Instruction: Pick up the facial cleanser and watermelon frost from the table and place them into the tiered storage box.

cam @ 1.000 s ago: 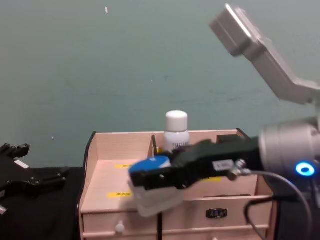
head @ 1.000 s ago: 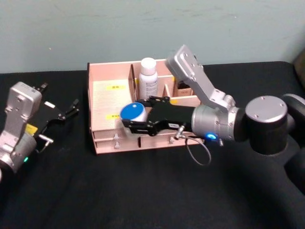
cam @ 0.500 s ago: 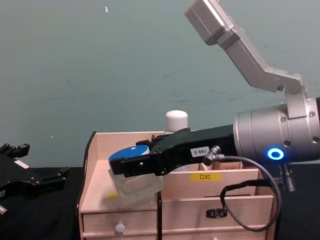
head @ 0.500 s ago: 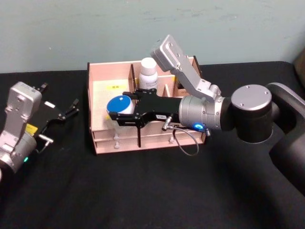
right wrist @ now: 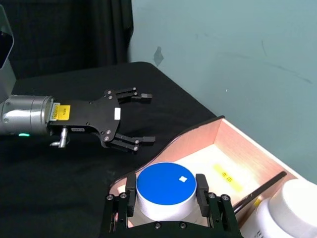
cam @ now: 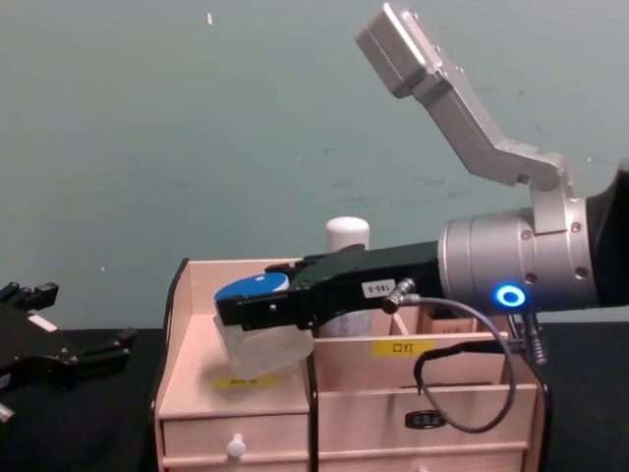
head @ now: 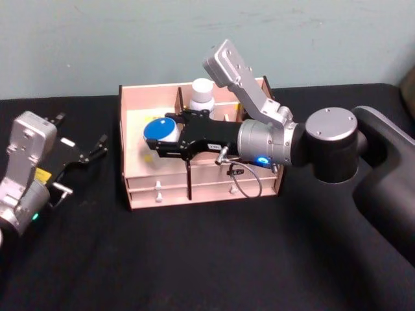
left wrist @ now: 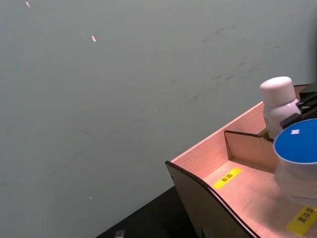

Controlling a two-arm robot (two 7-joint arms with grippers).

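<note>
The tall white cylindrical facial cleanser bottle (head: 202, 96) already stands in a rear compartment of the light wooden tiered storage box (head: 139, 194). The right gripper (head: 157, 144), fingers clamped on the squat clear, blue-lidded watermelon frost jar (head: 160, 132), hovers over the box's left section, release pending. The left gripper (head: 98, 148) sits open over the black counter (head: 194, 259).
</note>
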